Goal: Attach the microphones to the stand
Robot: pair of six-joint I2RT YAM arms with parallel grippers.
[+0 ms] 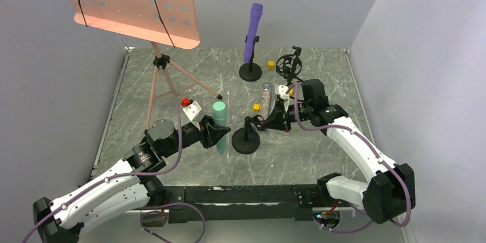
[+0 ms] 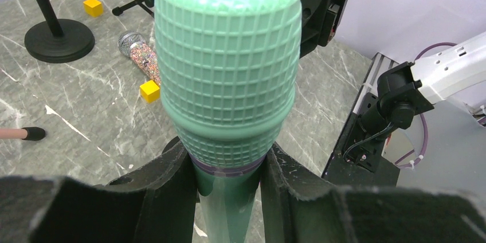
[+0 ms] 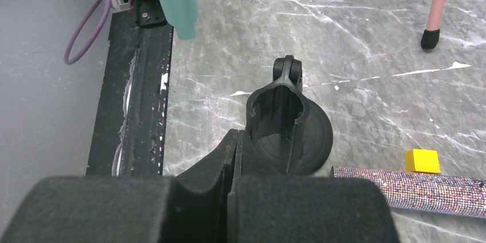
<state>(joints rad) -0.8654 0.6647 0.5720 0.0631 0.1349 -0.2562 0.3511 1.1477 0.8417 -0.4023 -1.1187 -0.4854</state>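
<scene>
Mint green microphone (image 1: 219, 118) pinched just under its head by left claw (image 2: 229, 183), upright, tail down, over the surface (image 1: 298, 160) toward its near edge, just beside empty stand (image 1: 246, 141); probably lined up for lowering into the clip (image 3: 278, 114). Right claw (image 3: 235, 145) pressed together, nothing between, tips at that clip, likely steadying it. Purple microphone (image 1: 253, 31) already clipped near far edge; glittery copper microphone (image 1: 265, 97) lying flat between. No readable writing or brand anywhere.
</scene>
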